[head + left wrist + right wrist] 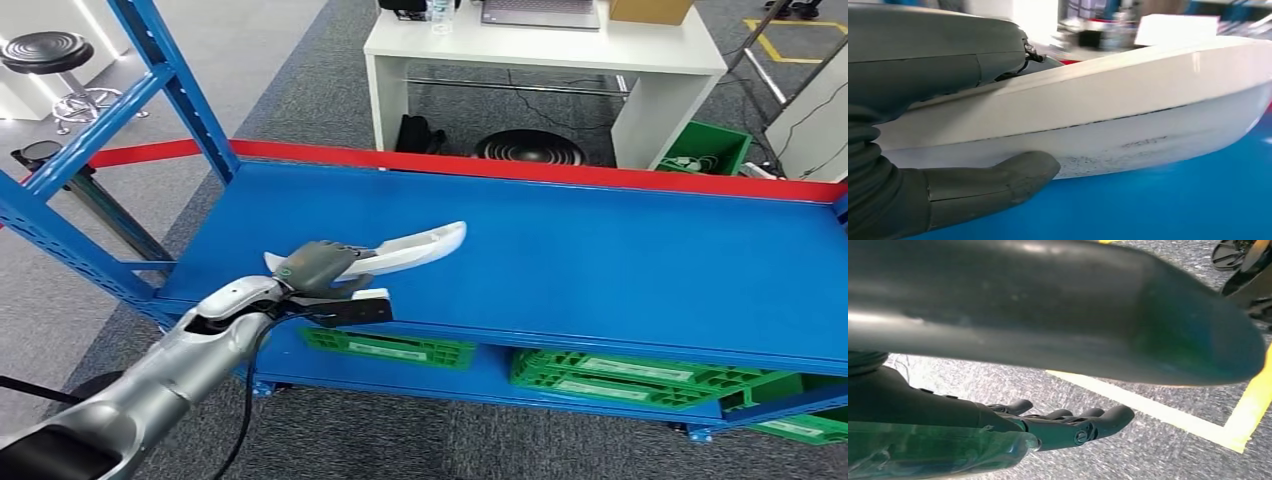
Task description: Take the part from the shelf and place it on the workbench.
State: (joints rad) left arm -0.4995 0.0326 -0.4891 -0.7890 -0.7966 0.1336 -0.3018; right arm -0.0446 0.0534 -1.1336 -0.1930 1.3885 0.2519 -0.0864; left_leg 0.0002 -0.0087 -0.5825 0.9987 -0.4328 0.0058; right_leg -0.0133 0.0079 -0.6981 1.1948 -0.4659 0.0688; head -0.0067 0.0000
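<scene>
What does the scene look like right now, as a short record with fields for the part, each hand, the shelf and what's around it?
part: long white curved piece, over the blue shelf
left hand: grips the part near one end, thumb under it
right hand: holds nothing, fingers loosely curled, hanging over grey carpet with yellow floor tape
shelf: blue deck with red back rail
below shelf: green crates
behind shelf: white table
</scene>
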